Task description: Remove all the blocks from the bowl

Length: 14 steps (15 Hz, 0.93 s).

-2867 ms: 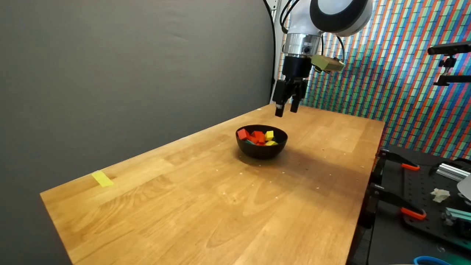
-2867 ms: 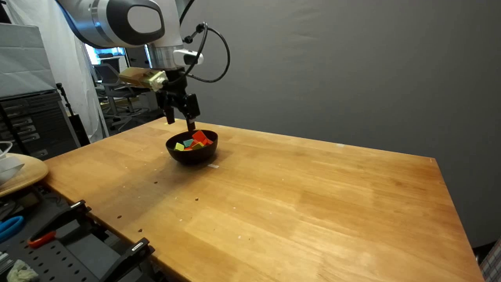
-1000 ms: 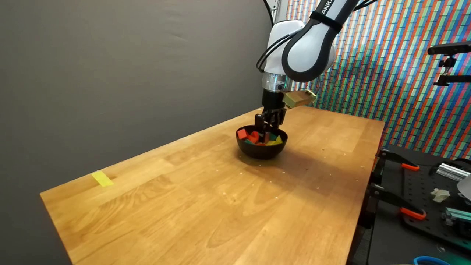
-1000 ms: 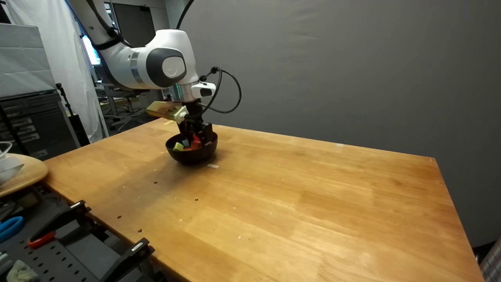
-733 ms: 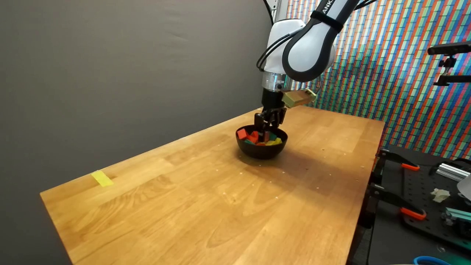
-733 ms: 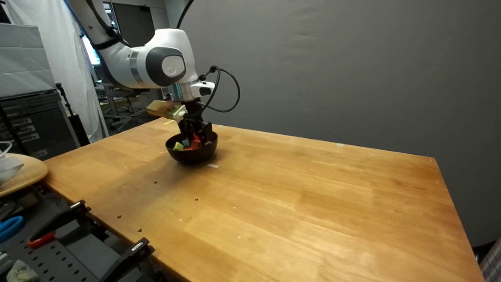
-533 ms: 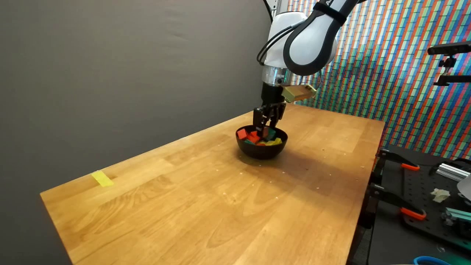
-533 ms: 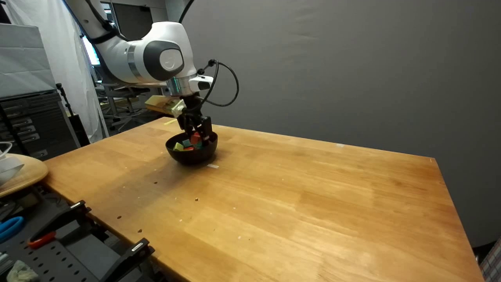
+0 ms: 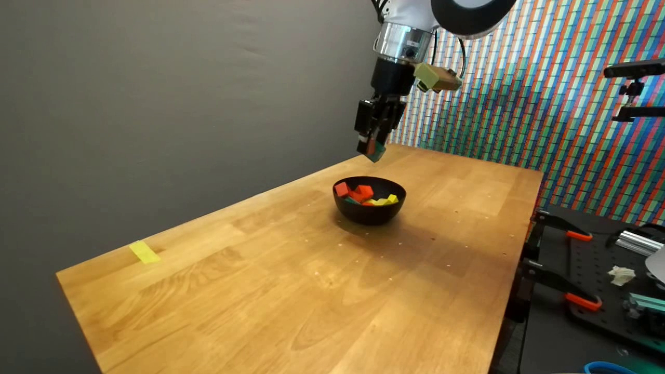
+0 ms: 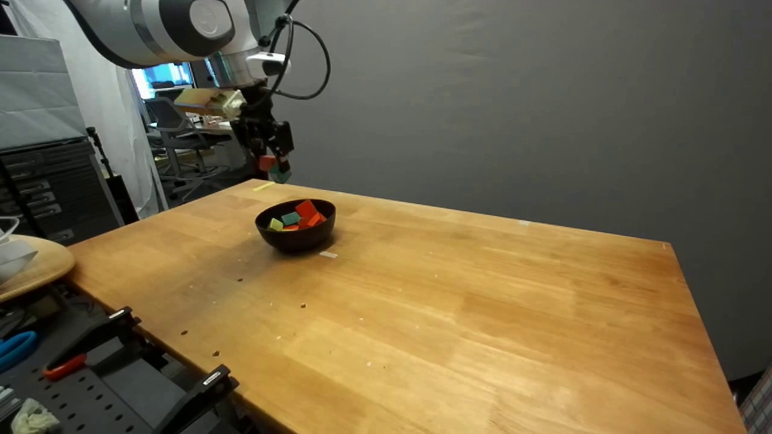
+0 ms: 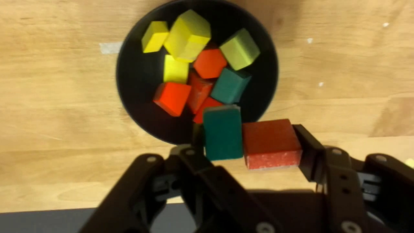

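The black bowl point(image 9: 368, 214) stands on the wooden table in both exterior views point(image 10: 295, 241). In the wrist view it point(image 11: 137, 77) holds several blocks: yellow ones point(image 11: 187, 37), red or orange ones point(image 11: 174, 97) and a green one point(image 11: 229, 85). My gripper point(image 11: 253, 142) is shut on two blocks side by side. A green block point(image 11: 223, 134) touches the left finger and a red block point(image 11: 271, 139) touches the right finger. In both exterior views the gripper point(image 9: 371, 145) hangs above the table, higher than the bowl and behind it point(image 10: 272, 165).
A flat yellow strip point(image 9: 145, 252) lies near the table's edge. A white tape piece point(image 10: 329, 255) lies beside the bowl. Clamps with orange handles point(image 9: 579, 236) grip the table's side. A grey backdrop point(image 9: 208, 104) stands along the back edge.
My gripper was open above the bowl, then went down into it and shut on a red and a green block. Since half a second ago it has risen out with both.
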Motion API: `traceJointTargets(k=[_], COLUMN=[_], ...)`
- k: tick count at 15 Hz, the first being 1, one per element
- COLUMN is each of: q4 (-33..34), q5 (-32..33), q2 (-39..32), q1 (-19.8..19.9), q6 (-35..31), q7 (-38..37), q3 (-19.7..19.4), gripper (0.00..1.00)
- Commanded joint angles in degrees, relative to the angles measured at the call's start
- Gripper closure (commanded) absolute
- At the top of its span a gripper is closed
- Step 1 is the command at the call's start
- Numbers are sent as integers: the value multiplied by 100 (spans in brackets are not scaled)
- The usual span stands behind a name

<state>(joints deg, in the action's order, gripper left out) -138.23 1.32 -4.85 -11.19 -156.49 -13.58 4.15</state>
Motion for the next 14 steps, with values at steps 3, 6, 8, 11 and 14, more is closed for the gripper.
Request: traceJointTargets(k=[3, 6, 8, 11, 14], q4=[33, 321, 501, 642, 668], q5=[29, 416, 573, 650, 434], q2=[-145, -719, -1084, -1529, -1777], q1=[-471, -840, -1048, -1277, -1295], q6=[-3, 40, 135, 171, 121], q7=[87, -120, -210, -242, -208], q3=[883, 1114, 1098, 1003, 993], gripper=[58, 58, 58, 58, 15])
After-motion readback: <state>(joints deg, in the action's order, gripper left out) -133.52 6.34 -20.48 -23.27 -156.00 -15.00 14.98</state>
